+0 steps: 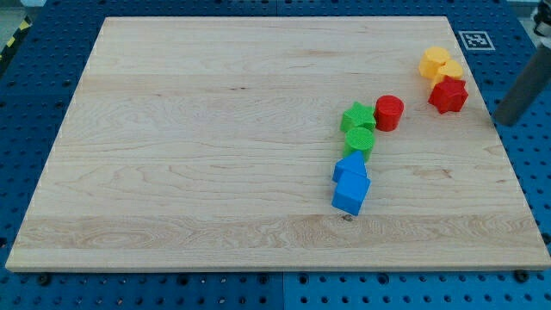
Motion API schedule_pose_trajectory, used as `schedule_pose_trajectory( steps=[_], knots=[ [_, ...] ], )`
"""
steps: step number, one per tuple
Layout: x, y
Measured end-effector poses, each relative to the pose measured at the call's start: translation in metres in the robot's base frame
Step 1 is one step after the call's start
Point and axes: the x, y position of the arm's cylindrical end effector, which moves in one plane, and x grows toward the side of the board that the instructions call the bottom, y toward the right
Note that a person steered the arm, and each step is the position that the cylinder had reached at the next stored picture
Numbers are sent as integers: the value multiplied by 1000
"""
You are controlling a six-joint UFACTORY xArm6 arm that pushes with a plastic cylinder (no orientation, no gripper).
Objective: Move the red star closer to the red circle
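Observation:
The red star (448,96) lies near the view's upper right, touching the yellow blocks above it. The red circle (389,112) stands to its left, a short gap away, beside the green star (358,116). My tip (502,120) is the lower end of the dark rod at the view's right edge, to the right of the red star and apart from it.
Two yellow blocks (440,65) sit just above the red star. A green circle (359,141) lies below the green star. Two blue blocks (350,182) lie below that. A marker tag (474,40) is at the board's top right corner.

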Motion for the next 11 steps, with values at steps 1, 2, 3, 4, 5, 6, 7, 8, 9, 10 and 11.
schedule_pose_trajectory(
  steps=[1, 2, 3, 4, 5, 6, 7, 8, 9, 10, 11],
  knots=[
    [-9, -11],
    [-19, -35],
    [-19, -47],
    [-19, -66],
    [-22, -75],
    [-40, -79],
    [-43, -86],
    [-69, -88],
    [-86, -88],
    [-67, -96],
    [-56, -96]
  ],
)
